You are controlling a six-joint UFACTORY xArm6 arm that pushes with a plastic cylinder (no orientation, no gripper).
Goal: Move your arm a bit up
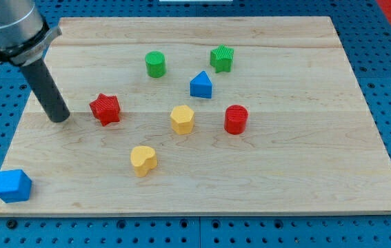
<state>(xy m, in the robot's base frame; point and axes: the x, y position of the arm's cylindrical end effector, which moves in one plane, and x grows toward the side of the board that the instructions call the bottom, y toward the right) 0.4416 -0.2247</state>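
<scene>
My tip (60,118) rests on the wooden board (285,165) near its left edge, at the end of the dark rod (46,88) that comes down from the view's top left. The red star block (105,108) lies just right of my tip, a small gap apart. The blue cube (12,185) sits at the board's bottom left corner, well below my tip. The yellow heart block (143,160) and the yellow hexagon block (182,118) lie further right.
A green cylinder (155,63), a green star block (222,58), a blue triangular block (201,85) and a red cylinder (236,118) lie in the board's upper middle. A blue perforated table (388,62) surrounds the board.
</scene>
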